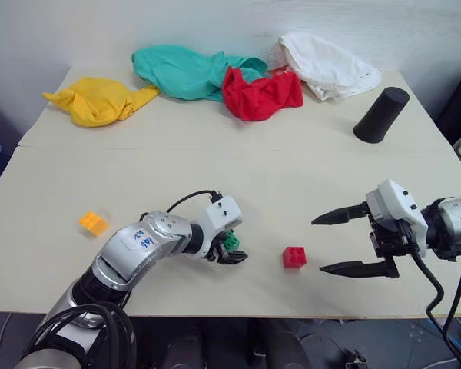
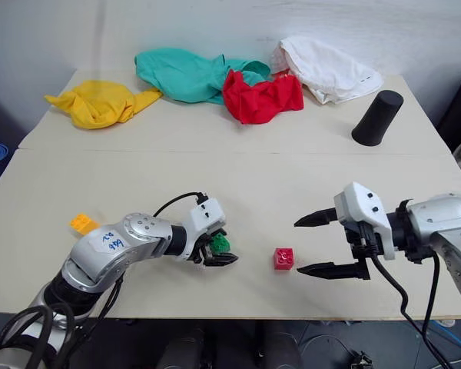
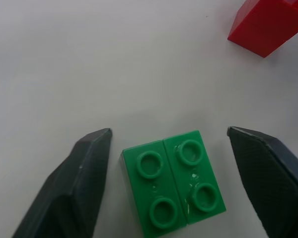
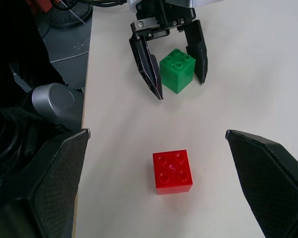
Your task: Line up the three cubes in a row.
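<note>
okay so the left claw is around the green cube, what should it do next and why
Probably finish closing the left claw on the green cube. The cube sits between its two fingers with gaps on both sides, so it isn't gripped yet, and it stands apart from the red cube.

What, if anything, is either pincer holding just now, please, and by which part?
Nothing is held. The left pincer straddles the green brick with gaps on both sides; the right pincer is open, the red brick lying beyond its fingertips untouched.

place: robot lab | evidence: bare worktable, plain white wall, loose cables
</note>
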{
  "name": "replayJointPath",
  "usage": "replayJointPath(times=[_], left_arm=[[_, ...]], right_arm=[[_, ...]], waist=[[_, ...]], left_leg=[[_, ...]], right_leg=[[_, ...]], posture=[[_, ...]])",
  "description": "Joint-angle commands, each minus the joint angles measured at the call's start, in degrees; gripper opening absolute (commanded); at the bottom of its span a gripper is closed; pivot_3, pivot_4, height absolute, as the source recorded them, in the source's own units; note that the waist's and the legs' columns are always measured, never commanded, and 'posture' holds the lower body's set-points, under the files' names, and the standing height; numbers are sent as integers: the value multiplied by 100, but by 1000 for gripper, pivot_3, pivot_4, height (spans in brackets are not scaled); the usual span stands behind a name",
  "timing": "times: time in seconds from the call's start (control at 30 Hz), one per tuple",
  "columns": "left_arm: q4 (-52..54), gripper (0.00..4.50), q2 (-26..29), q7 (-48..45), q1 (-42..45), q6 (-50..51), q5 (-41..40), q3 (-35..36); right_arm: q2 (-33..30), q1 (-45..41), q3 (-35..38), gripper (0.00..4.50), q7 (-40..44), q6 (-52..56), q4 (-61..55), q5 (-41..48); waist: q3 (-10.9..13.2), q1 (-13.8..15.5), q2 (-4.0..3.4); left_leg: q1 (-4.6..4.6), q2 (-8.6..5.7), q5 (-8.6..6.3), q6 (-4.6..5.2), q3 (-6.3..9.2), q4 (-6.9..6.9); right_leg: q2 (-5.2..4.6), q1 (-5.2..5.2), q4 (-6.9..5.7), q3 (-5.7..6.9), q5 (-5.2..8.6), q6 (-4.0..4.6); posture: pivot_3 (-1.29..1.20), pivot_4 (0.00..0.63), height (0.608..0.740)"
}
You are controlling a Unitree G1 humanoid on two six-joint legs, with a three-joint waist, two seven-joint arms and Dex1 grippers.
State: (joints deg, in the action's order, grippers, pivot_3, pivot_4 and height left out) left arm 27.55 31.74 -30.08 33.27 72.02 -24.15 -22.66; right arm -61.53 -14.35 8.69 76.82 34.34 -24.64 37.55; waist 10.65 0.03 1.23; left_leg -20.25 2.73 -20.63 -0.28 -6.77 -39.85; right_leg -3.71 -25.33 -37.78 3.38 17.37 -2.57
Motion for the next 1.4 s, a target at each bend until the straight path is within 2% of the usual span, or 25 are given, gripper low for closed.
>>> replayJointPath(times=[0.03,0.13,0.17,0.27,0.37,0.47,0.53,0.63,0.8,0.93,1.23,1.3,1.4], left_arm=[[144,2674,60,-35,53,-41,31,27],[169,1714,263,-164,20,-69,12,3],[183,1525,347,-210,2,-71,-1,10],[204,1511,633,-467,-4,-320,16,-20],[183,1511,1044,-1306,47,-1292,50,-169],[-95,1511,1508,-2342,140,-2745,447,-432],[-292,1511,1687,-2938,234,-3339,604,-561],[-715,1511,1622,-3367,391,-3778,863,-748],[-1496,1511,1292,-3528,533,-4453,1540,-1015],[-1623,1511,980,-3501,540,-4301,1632,-916],[-1666,1511,682,-3512,588,-3863,1785,-785],[-1636,2235,636,-3467,560,-3783,1769,-720],[-1513,3062,683,-3518,527,-3623,1684,-628]], right_arm=[[40,-73,-25,4500,-13,-114,-64,27],[72,-148,-108,4500,-23,-165,9,4],[89,-182,-135,4500,-21,-178,41,-7],[151,-265,-228,4500,-20,-218,114,-62],[188,-322,-294,4500,-5,-261,165,-99],[148,-293,-295,4500,104,-317,156,-53],[102,-221,-263,4500,194,-371,126,-41],[121,-199,-264,4500,152,-412,138,-96],[152,-98,-198,4500,11,-354,5,-37],[129,37,-141,4500,-52,-349,-75,-8],[161,38,-187,4500,-94,-384,-32,-34],[178,20,-209,4500,-95,-393,-33,-32],[194,4,-236,4500,-93,-406,-26,-35]], waist=[[0,1,0],[0,-2,0],[0,-11,0],[0,-11,0],[0,-7,0],[0,-4,0],[0,4,0],[0,22,0],[0,29,0],[0,36,0],[0,68,0],[0,76,0],[0,82,0]], left_leg=[[0,0,0,0,0,0],[0,0,0,0,0,-1],[0,0,0,0,0,-1],[1,2,1,-1,0,-1],[0,2,1,-1,0,-1],[-1,1,0,-1,-1,-2],[-1,-1,0,-1,-1,-4],[-5,-2,-1,1,-2,-9],[-6,-1,-2,4,-2,-10],[-8,-1,-2,5,-1,-12],[-7,0,-3,6,0,-16],[-7,0,-3,6,0,-16],[-7,0,-3,6,0,-16]], right_leg=[[0,0,0,0,0,0],[0,0,0,0,0,0],[0,0,0,0,0,0],[2,0,-1,0,0,0],[2,0,0,0,0,0],[2,-1,3,1,1,1],[2,0,4,3,1,1],[6,0,4,6,1,1],[11,0,4,6,1,1],[9,-1,3,6,0,0],[8,0,1,5,-1,-1],[8,0,1,5,-1,-1],[8,0,1,5,-1,-1]], posture=[[0,150,740],[0,150,740],[0,150,740],[0,150,740],[0,150,740],[0,150,740],[0,150,740],[0,150,740],[0,150,740],[0,150,740],[0,150,740],[0,150,740],[0,150,740]])
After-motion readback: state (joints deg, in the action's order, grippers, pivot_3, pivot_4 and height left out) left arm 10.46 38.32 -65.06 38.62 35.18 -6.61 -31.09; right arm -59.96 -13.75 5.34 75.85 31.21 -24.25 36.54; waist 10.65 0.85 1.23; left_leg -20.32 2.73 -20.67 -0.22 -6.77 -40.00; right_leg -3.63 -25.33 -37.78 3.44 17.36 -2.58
